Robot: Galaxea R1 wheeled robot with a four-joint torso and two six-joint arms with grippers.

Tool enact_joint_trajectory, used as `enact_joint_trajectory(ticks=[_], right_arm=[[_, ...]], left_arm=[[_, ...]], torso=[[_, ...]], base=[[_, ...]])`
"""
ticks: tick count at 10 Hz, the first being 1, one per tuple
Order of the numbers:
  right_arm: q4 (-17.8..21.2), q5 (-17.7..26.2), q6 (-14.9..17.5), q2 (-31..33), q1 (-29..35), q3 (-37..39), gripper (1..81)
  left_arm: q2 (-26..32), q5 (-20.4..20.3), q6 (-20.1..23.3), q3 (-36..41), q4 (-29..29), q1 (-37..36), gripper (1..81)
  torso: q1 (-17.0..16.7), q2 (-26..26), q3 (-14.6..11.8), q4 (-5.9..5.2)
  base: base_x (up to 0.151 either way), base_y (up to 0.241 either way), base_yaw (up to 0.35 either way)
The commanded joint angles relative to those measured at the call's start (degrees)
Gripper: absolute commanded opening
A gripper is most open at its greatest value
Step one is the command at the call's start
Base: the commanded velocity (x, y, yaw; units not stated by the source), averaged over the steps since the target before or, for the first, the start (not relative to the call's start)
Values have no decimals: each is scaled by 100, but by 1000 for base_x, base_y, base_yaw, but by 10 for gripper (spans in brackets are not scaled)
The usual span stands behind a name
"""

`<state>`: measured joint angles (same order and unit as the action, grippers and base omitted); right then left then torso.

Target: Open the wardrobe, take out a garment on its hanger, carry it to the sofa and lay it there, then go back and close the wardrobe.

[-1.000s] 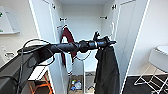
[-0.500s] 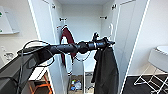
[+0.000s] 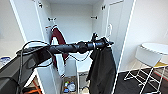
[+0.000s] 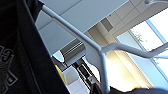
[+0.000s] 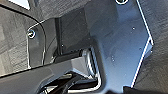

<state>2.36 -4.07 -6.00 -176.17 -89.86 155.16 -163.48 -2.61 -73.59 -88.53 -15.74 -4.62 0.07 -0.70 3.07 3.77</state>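
1. Standing open: tall white wardrobe [image 3: 75, 25], both panelled doors swung wide, interior exposed for access to the rail.
2. Extended across the opening from the left side of the head view: left arm, its left gripper [image 3: 106, 43] at the top of the black limp short-sleeved garment [image 3: 102, 67]. Appears clamped on the slim pale hanger [image 4: 100, 50]; fingers themselves not distinguishable, so grip inferred from the load hanging freely beneath it.
3. Hanging straight down from the gripper, clear of the rail and just in front of the right-hand door; held high, probably to keep the hem off the floor.
4. Left on the rail at the left of the interior: maroon jacket with white trim [image 3: 58, 42], untouched.
5. Noted at the wardrobe floor: small box of assorted items [image 3: 68, 86]. Noted at right: white round table on wire legs [image 3: 152, 53].
6. Right gripper: empty; whether open or closed cannot be told.
7. Judged stage: garment taken out, carry to sofa pending, doors not yet closed.
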Motion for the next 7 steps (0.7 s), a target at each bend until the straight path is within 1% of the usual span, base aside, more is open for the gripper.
enact_joint_trajectory(ticks=[1,7], right_arm=[[36,310,2,0,226,-31,811],[44,310,11,0,235,-5,811]], left_arm=[[-1,-275,56,37,-70,-1115,10],[183,-266,65,301,-149,-1115,10]], torso=[[0,0,0,0],[0,0,0,0]], base=[[0,0,-336],[0,0,-337]])
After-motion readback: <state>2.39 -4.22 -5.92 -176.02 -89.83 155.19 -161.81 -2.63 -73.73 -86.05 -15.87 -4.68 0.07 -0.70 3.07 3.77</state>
